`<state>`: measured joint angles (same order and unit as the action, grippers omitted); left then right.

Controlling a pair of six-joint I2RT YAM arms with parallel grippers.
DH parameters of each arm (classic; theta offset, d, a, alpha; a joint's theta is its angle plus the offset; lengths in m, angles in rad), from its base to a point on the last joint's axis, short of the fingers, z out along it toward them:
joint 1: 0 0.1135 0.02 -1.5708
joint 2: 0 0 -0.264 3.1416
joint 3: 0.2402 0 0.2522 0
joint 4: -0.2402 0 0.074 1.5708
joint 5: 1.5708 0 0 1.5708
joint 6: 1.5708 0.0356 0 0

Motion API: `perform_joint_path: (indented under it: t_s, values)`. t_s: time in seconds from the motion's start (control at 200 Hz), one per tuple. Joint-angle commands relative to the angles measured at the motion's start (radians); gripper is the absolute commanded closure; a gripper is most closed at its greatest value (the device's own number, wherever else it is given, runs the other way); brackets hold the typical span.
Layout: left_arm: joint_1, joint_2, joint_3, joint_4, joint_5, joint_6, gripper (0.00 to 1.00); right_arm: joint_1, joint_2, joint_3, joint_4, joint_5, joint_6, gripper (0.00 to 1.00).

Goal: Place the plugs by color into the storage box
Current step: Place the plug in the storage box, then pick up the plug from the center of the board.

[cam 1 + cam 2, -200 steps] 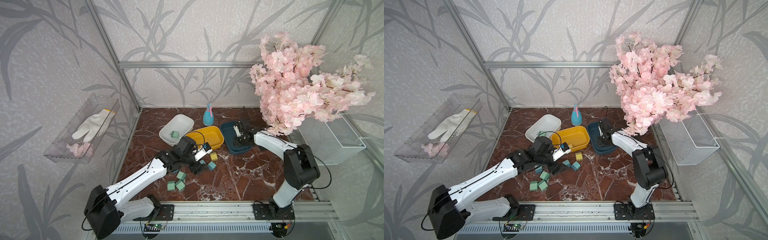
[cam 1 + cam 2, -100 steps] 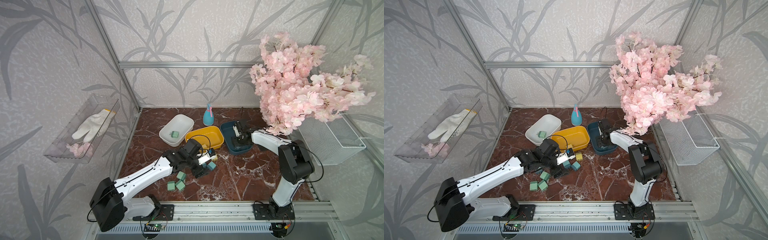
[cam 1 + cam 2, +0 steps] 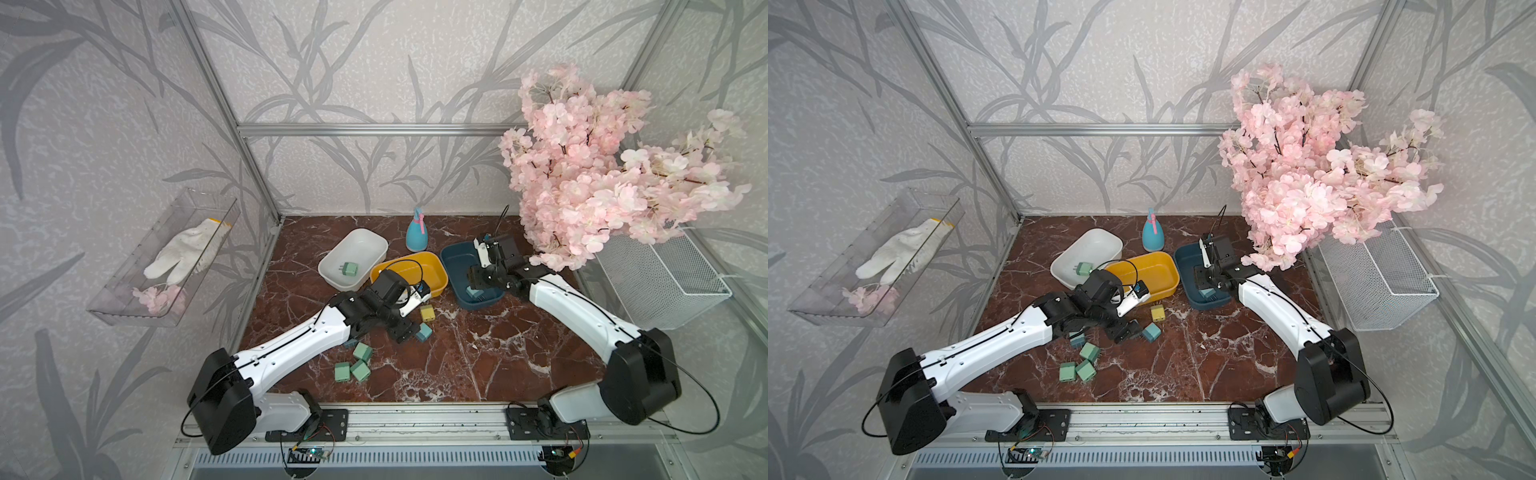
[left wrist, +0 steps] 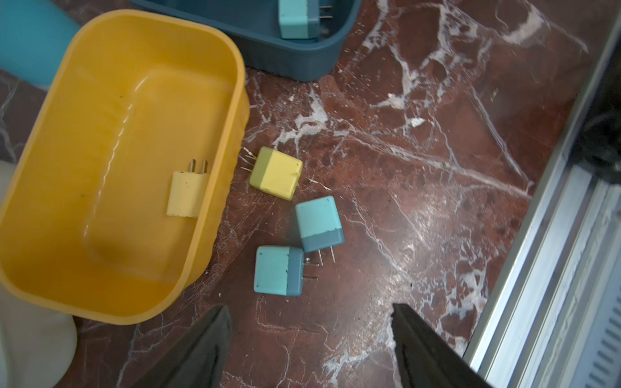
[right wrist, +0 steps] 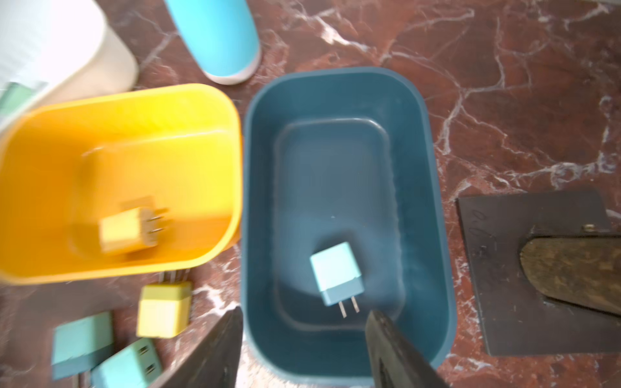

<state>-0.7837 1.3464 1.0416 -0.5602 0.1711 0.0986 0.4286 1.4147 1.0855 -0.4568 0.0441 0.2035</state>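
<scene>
The right gripper (image 5: pixel 304 312) stood open and empty above the dark blue box (image 5: pixel 433 168), where one teal plug (image 5: pixel 336 273) lay loose, while the left gripper (image 4: pixel 309 312), likewise spread and holding nothing, hung over a second teal plug (image 4: pixel 277 270) just beside a third teal plug (image 4: pixel 319 223) on the marble tabletop (image 4: pixel 420 201) near the yellow box (image 4: pixel 235 100).

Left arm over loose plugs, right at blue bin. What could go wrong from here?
The two blue plugs lie almost touching ahead of the open left fingers; closing on one may shove the other.
The yellow plug sits tight by the yellow bin wall: little finger room.
The right fingers hang over the blue bin; a left drop-off there could collide.
</scene>
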Motion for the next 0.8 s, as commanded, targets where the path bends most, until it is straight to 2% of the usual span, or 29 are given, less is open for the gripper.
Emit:
perform_joint_path:
  t_s: [0.0, 0.085, 0.235, 0.355, 0.5, 0.625, 0.795]
  values:
    - [-0.004, 0.114, 0.115, -0.051, -0.103, -0.295, 0.21, 0.034, -0.072, -0.039, -0.001, 0.01, 0.054, 0.37]
    - [-0.029, 0.214, 0.204, -0.123, -0.128, -0.422, 0.22, 0.046, -0.133, -0.069, 0.009, 0.004, 0.079, 0.37]
    - [-0.077, 0.293, 0.228, -0.054, -0.175, -0.587, 0.22, 0.058, -0.25, -0.128, 0.044, 0.022, 0.099, 0.37]
    - [-0.105, 0.349, 0.247, -0.015, -0.209, -0.717, 0.16, 0.059, -0.321, -0.159, 0.035, 0.052, 0.102, 0.37]
    - [-0.161, 0.457, 0.336, -0.064, -0.294, -0.746, 0.14, 0.059, -0.397, -0.217, 0.039, 0.078, 0.102, 0.37]
    - [-0.16, 0.535, 0.381, -0.114, -0.385, -0.843, 0.16, 0.059, -0.442, -0.25, 0.032, 0.086, 0.1, 0.36]
    - [-0.158, 0.574, 0.402, -0.089, -0.406, -0.864, 0.2, 0.057, -0.474, -0.262, 0.01, 0.09, 0.082, 0.35]
